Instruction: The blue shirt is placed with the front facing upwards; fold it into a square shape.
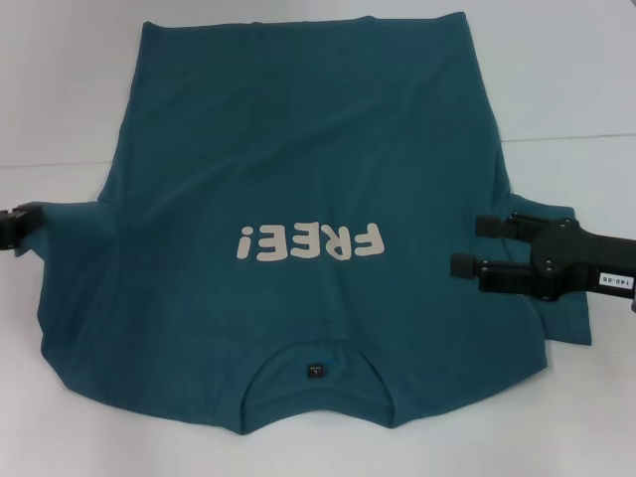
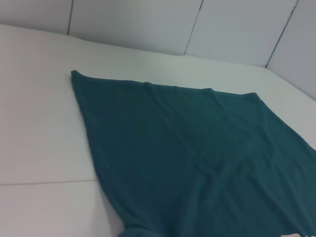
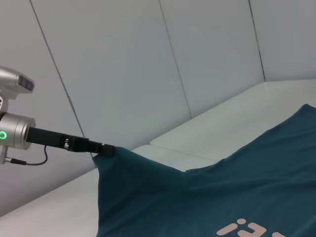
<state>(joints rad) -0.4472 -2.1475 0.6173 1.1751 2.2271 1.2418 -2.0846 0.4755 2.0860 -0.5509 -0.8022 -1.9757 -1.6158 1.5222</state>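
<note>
The blue shirt (image 1: 298, 149) lies spread flat on the white table (image 1: 576, 89), front up. Its white "FREE!" print (image 1: 310, 241) and its round collar (image 1: 314, 350) are on the side nearest me. At the far left edge my left gripper (image 1: 14, 227) meets the tip of the left sleeve. The right wrist view shows this left gripper (image 3: 105, 149) shut on the cloth, which rises to a peak there. My right gripper (image 1: 465, 246) hovers over the right sleeve with its two black fingers apart. The left wrist view shows only the shirt's (image 2: 197, 148) lower half and hem.
A seam (image 1: 566, 139) runs across the white table under the shirt. Pale wall panels (image 3: 148, 74) stand behind the table. The left arm's silver wrist (image 3: 15, 133) shows at the edge of the right wrist view.
</note>
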